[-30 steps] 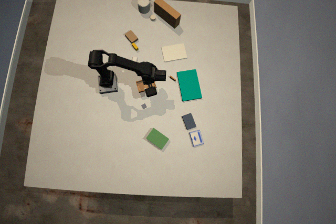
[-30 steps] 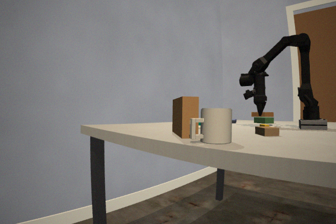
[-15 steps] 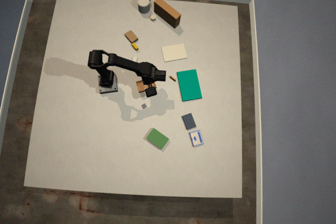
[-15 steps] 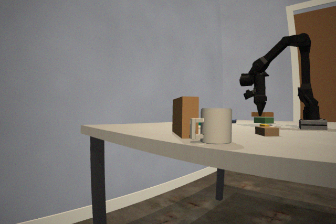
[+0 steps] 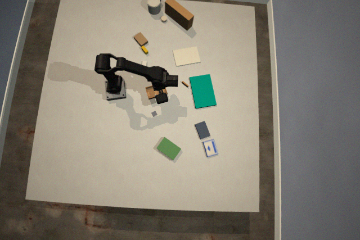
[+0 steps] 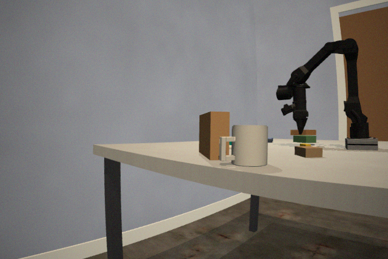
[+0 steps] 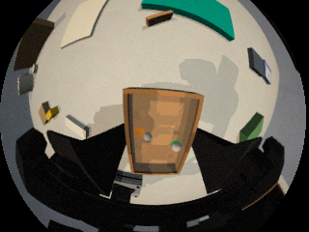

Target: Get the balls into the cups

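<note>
The wooden puzzle is a flat brown tray under a clear cover. My gripper is shut on its near end, a finger on each long side. In the wrist view an orange cup sits at the tray's left with a pale ball touching it. A green cup sits at the right with a pale ball at it. I cannot tell the balls' sizes or whether they sit inside the cups. In the exterior view the puzzle hangs level above the table. In the top view my gripper hides most of the puzzle.
A teal board and a small stick lie to the right. A cream board, brown box and mug lie farther back. A green block, grey block and blue card lie nearer.
</note>
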`<move>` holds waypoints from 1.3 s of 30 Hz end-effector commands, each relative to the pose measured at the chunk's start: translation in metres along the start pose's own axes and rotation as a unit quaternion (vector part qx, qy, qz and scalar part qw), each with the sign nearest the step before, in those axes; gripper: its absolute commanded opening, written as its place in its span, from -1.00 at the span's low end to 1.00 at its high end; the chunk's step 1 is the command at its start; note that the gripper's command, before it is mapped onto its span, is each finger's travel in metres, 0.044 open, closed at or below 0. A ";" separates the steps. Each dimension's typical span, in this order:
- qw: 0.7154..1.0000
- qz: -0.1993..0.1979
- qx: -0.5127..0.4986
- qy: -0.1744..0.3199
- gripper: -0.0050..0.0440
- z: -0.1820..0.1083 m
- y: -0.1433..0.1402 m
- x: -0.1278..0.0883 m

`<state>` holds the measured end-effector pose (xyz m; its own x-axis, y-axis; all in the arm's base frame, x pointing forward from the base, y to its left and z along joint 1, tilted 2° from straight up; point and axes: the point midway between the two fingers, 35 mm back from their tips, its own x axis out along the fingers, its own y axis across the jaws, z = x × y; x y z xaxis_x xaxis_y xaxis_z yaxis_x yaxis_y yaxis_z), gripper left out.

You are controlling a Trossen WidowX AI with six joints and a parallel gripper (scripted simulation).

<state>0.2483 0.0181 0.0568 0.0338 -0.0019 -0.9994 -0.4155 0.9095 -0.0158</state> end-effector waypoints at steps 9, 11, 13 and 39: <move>1.000 -0.001 0.001 -0.005 -0.80 0.001 0.000 -0.001; 1.000 -0.001 0.001 -0.005 -0.80 0.001 0.000 -0.001; 1.000 0.001 0.001 -0.006 -0.80 0.000 -0.001 -0.001; 1.000 0.005 0.001 -0.004 -0.80 0.001 -0.001 -0.001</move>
<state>0.2490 0.0178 0.0573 0.0370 0.0137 -0.9992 -0.4154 0.9096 -0.0030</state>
